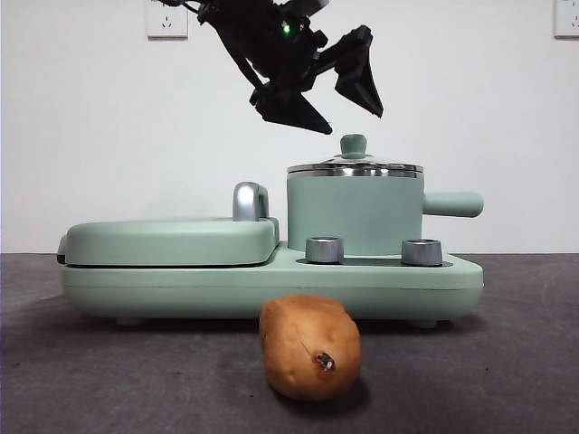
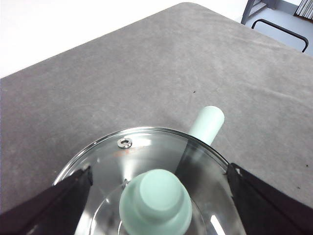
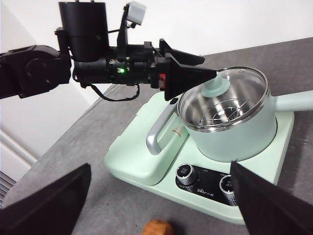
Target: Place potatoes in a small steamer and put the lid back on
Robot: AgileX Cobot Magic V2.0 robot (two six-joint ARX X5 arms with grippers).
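The orange-brown potato (image 1: 310,348) lies on the grey table in front of the appliance; its end shows in the right wrist view (image 3: 157,228). The mint-green steamer (image 1: 355,215) (image 3: 234,139) stands on the appliance's right side. The glass lid (image 1: 355,167) (image 2: 146,156) sits on it. My left gripper (image 1: 351,121) (image 2: 159,170) (image 3: 208,68) hangs open just above the lid's green knob (image 2: 155,200), one jaw on each side of it, not touching. My right gripper (image 3: 160,166) is open and empty, high above the table's front.
The flat mint-green griddle cover (image 1: 172,240) with its chrome handle (image 1: 251,201) fills the appliance's left half. Two steel dials (image 1: 324,250) sit on the base front. The steamer's side handle (image 1: 452,203) points right. Grey table surrounds the appliance.
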